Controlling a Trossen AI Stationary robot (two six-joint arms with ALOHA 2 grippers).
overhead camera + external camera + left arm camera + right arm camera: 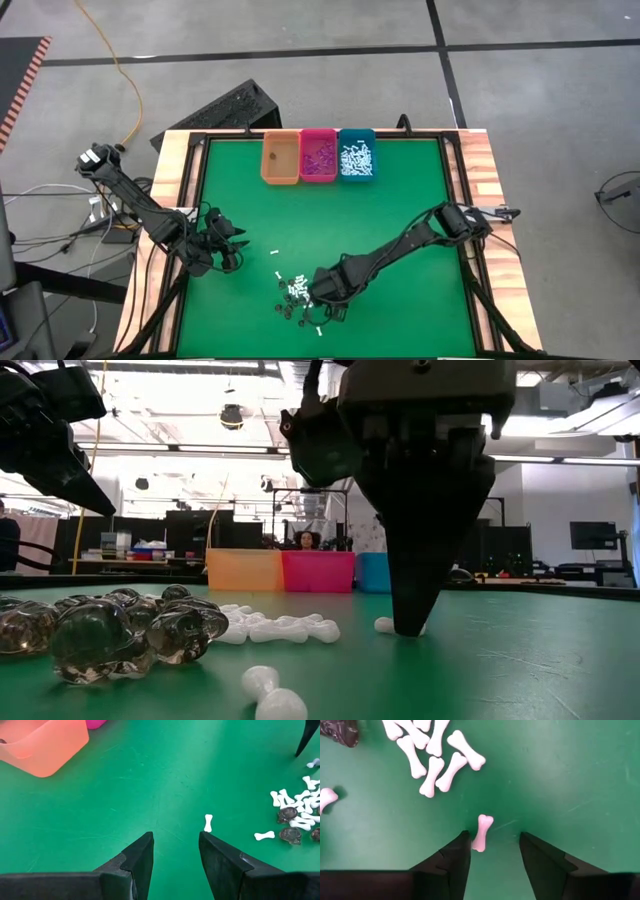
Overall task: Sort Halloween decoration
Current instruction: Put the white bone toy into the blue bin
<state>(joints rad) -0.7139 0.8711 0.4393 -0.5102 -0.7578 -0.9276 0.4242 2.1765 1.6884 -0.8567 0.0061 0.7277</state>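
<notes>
White plastic, a small bone point(482, 832) of the Halloween decoration lies on the green counter point(400, 200) just beside the pile point(295, 295), between the open fingers of the right gripper point(492, 851) and close to one finger point(455, 857). The risk, I think, is that this finger pushes the bone sideways while closing, so it slips out or tips. The teal bin point(357, 156) with white pieces is well apart from the pile. The left gripper point(175, 852) waits near the pile, fingers open, holding nothing.
</notes>
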